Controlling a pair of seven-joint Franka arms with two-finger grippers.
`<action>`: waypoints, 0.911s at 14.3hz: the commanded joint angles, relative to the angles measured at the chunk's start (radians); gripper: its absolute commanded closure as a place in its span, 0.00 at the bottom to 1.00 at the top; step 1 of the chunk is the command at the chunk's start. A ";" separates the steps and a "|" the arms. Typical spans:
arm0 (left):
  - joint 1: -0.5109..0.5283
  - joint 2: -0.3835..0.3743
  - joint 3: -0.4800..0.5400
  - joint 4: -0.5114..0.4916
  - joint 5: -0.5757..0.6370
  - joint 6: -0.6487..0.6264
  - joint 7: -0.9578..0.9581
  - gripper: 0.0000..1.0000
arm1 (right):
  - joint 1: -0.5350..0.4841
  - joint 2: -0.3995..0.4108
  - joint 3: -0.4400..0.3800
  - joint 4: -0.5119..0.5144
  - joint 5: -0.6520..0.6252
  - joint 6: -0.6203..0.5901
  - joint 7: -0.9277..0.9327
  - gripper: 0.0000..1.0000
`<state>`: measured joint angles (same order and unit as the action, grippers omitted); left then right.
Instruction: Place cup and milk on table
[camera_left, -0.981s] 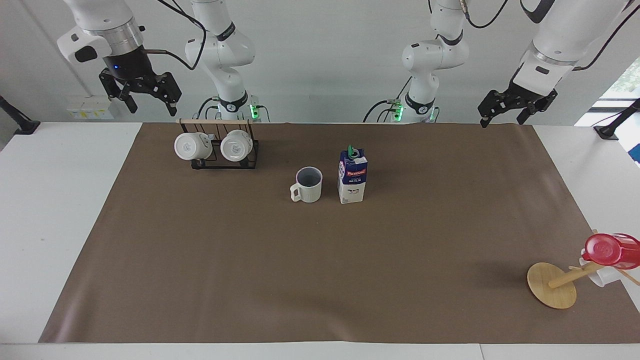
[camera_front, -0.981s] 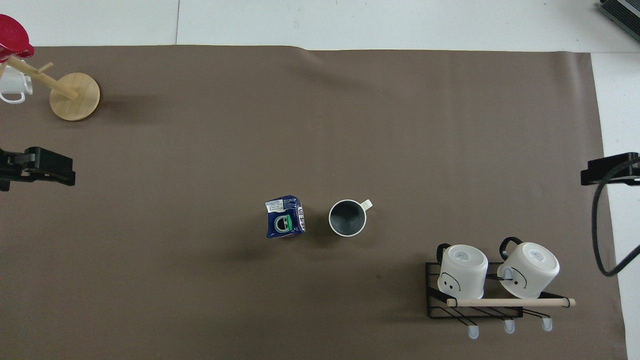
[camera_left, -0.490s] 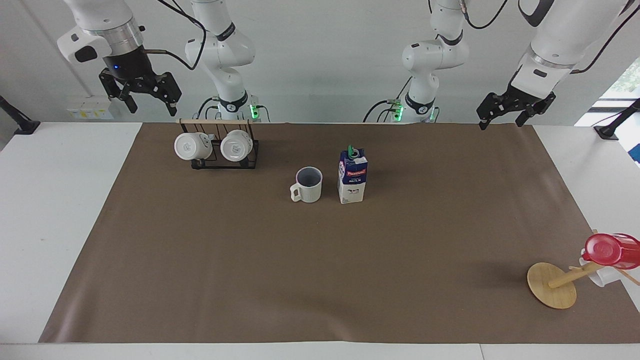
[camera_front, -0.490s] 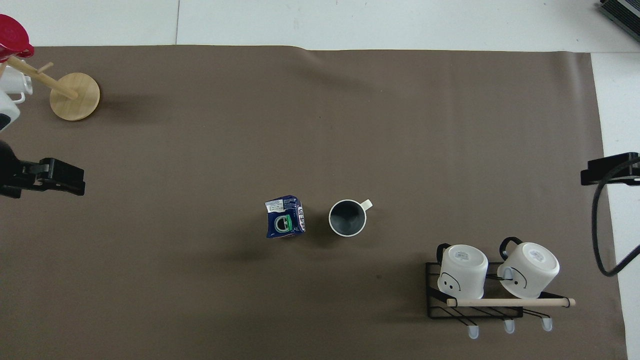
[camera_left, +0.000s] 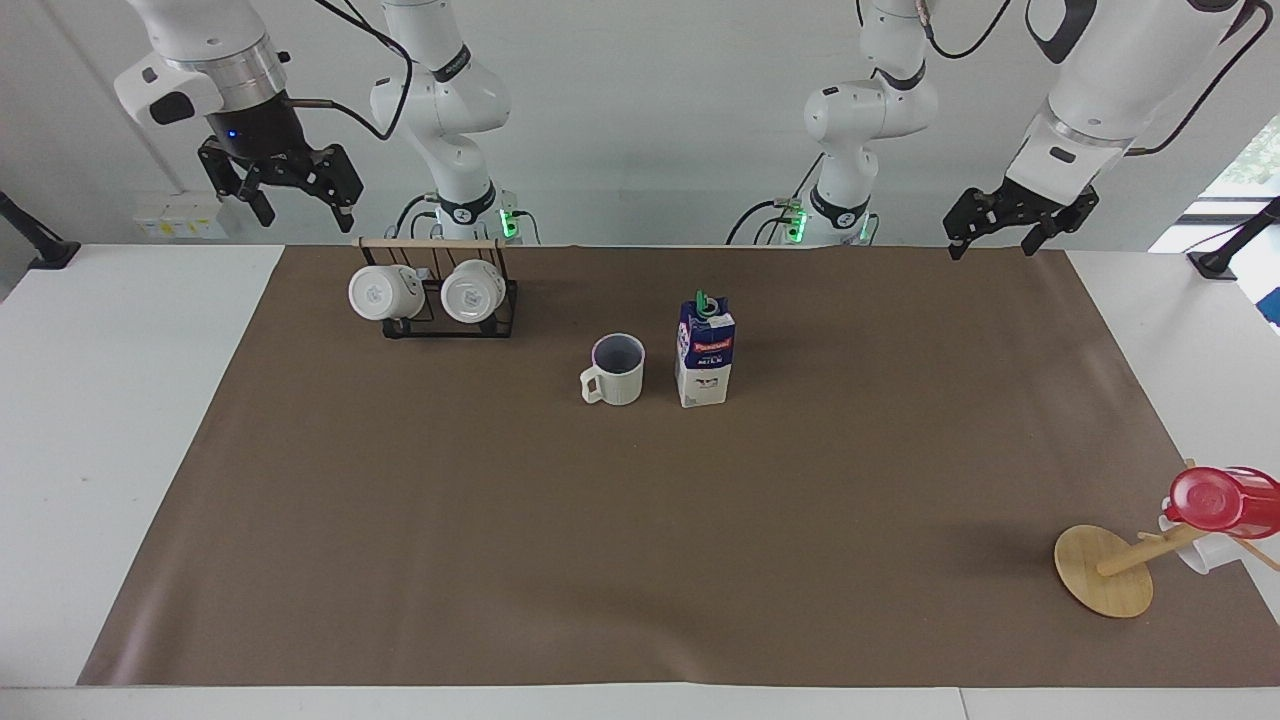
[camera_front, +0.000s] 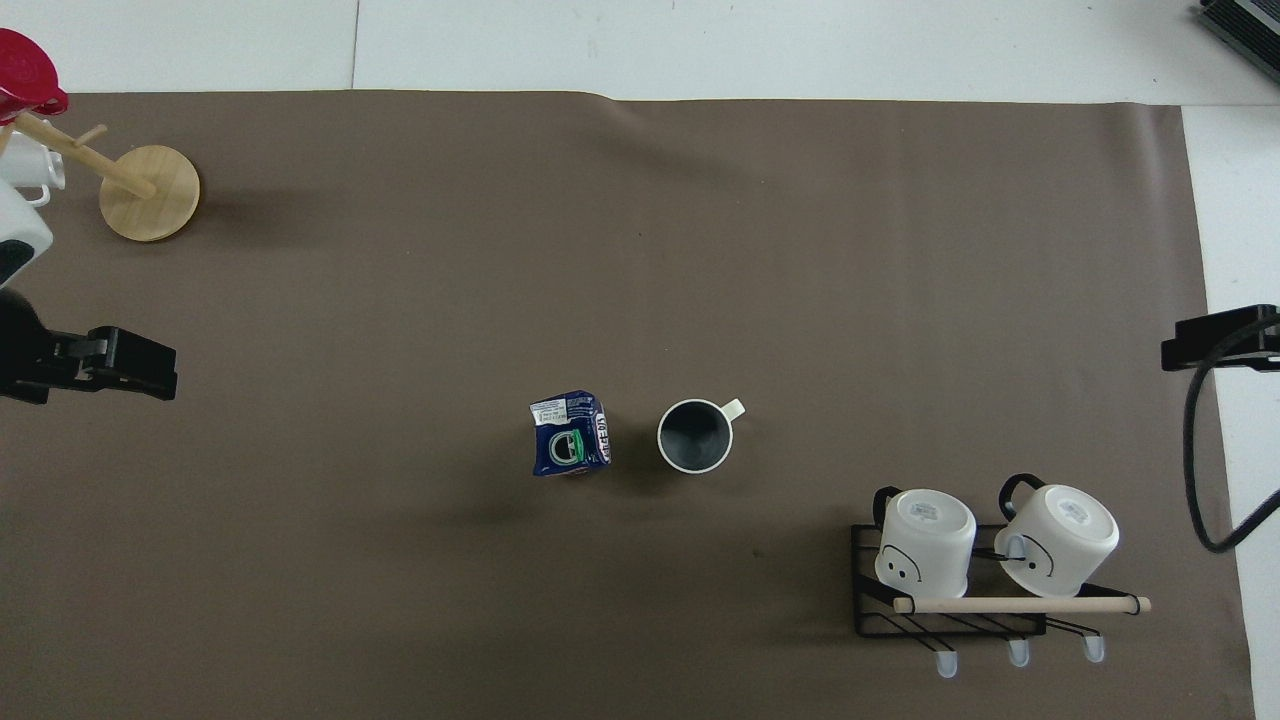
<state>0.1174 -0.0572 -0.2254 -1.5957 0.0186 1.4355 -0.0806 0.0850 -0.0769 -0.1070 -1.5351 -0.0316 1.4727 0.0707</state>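
Since the earlier frames my left gripper (camera_left: 998, 233) had drifted down and slightly toward the table's middle, raised over the mat's edge nearest my bases, jaws spread wide, holding nothing. Right gripper (camera_left: 296, 203) was unchanged: raised over the white table (camera_left: 100, 420) near the mug rack (camera_left: 448, 300), jaws wide and empty. Cup (camera_left: 616, 369) and milk (camera_left: 704, 351) stood unmoved, upright, side by side mid-mat, apart, handle toward my right arm's end.
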 joint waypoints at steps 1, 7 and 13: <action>-0.002 -0.032 0.006 -0.036 0.006 0.014 0.015 0.00 | -0.011 -0.017 0.003 -0.020 0.016 0.014 -0.025 0.00; -0.002 -0.032 0.006 -0.036 0.004 0.014 0.013 0.00 | -0.011 -0.017 0.001 -0.020 0.016 0.014 -0.025 0.00; 0.010 -0.032 0.008 -0.036 -0.065 0.014 0.015 0.00 | -0.011 -0.017 0.003 -0.020 0.016 0.014 -0.025 0.00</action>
<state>0.1185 -0.0577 -0.2208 -1.5976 -0.0265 1.4355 -0.0805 0.0850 -0.0769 -0.1070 -1.5351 -0.0316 1.4727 0.0707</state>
